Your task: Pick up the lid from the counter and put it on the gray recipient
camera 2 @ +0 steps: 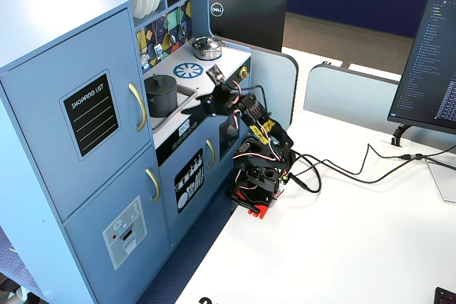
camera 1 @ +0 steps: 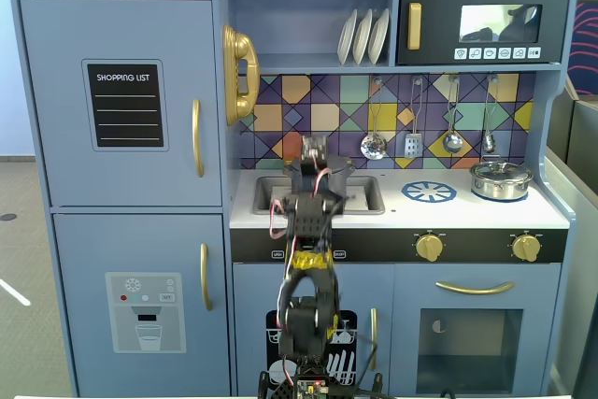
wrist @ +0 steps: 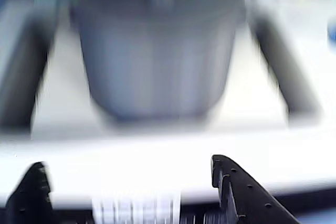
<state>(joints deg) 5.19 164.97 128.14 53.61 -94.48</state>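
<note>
The gray recipient [camera 2: 161, 97] stands in the sink at the counter's left end. The flat dark lid [camera 2: 159, 79] seems to lie on top of it, knob up. In the wrist view the pot [wrist: 157, 56] is a blurred gray cylinder straight ahead, and its top is too blurred to read. My gripper [camera 2: 209, 89] is open and empty, hanging above the counter's front edge just in front of the pot. Its two black fingertips stand wide apart at the bottom of the wrist view [wrist: 127, 165]. In the front fixed view my arm [camera 1: 313, 203] hides the pot.
A shiny silver pot [camera 1: 501, 179] sits on the right burner, also seen from the side [camera 2: 207, 48]. A blue burner ring [camera 1: 429, 192] lies between it and the sink [camera 1: 364, 195]. Utensils [camera 1: 411, 142] hang on the back wall. Cables [camera 2: 342, 169] trail over the white table.
</note>
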